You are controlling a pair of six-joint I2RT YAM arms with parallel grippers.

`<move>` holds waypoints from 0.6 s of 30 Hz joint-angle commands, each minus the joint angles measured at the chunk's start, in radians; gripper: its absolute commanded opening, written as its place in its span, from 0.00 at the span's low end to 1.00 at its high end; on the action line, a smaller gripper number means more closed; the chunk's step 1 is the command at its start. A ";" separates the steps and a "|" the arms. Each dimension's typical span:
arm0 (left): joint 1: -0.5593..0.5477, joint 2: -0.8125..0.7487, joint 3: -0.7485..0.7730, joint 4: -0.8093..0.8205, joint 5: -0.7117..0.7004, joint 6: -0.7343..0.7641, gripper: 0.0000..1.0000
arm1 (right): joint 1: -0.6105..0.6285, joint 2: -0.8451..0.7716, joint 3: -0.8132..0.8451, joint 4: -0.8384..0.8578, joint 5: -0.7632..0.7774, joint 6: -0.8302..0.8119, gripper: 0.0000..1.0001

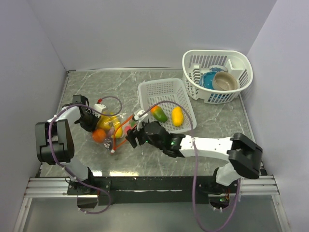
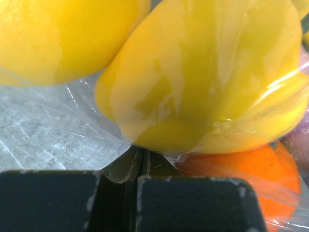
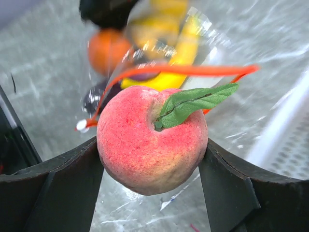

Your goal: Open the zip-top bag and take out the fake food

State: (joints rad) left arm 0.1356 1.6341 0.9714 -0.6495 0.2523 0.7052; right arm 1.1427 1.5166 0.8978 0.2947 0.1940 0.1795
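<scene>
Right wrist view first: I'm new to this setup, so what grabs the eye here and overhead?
A pink-red peach with a green leaf fills the right gripper's jaws. Left of it, the zip-top bag bulges with yellow and orange fruit, pinched by the left gripper.

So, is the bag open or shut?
Open: the bag has its zip strip spread in a loop, and the peach is outside it, between the right jaws.

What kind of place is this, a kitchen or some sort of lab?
Most likely a robot lab test cell, not a kitchen: plain walls box in a table, a left arm and right arm are mounted at its near edge, and the peach looks plastic.
</scene>
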 commanded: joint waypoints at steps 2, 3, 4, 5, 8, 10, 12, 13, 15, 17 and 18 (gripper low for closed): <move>-0.002 -0.013 0.024 0.019 -0.008 -0.023 0.01 | -0.073 -0.062 0.021 -0.069 0.284 0.011 0.48; -0.001 -0.016 0.026 0.016 -0.007 -0.026 0.01 | -0.127 -0.055 0.021 -0.077 0.333 0.024 0.45; -0.001 -0.019 0.027 0.007 -0.002 -0.027 0.01 | -0.155 -0.030 0.029 -0.127 0.401 0.067 0.43; -0.001 -0.025 0.032 0.004 0.005 -0.027 0.01 | -0.181 -0.016 0.047 -0.155 0.422 0.086 0.41; -0.002 -0.036 0.033 -0.002 0.010 -0.027 0.01 | -0.244 0.011 0.043 -0.198 0.560 0.129 0.42; -0.001 -0.037 0.036 -0.004 0.010 -0.027 0.01 | -0.271 -0.004 0.023 -0.203 0.585 0.152 0.70; -0.001 -0.036 0.039 -0.009 0.016 -0.032 0.01 | -0.278 -0.019 0.013 -0.203 0.581 0.153 0.97; -0.002 -0.033 0.043 -0.010 0.018 -0.033 0.01 | -0.275 -0.042 0.010 -0.200 0.561 0.134 1.00; -0.002 -0.026 0.047 -0.015 0.024 -0.039 0.01 | -0.246 -0.067 0.012 -0.183 0.515 0.100 1.00; -0.001 -0.022 0.052 -0.015 0.027 -0.041 0.01 | -0.168 -0.079 0.024 -0.154 0.510 0.008 1.00; -0.001 -0.022 0.052 -0.012 0.024 -0.041 0.01 | -0.141 -0.073 0.032 -0.151 0.521 -0.017 1.00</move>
State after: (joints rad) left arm 0.1356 1.6333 0.9848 -0.6563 0.2489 0.6827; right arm 0.8890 1.5021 0.9081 0.0849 0.6895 0.2649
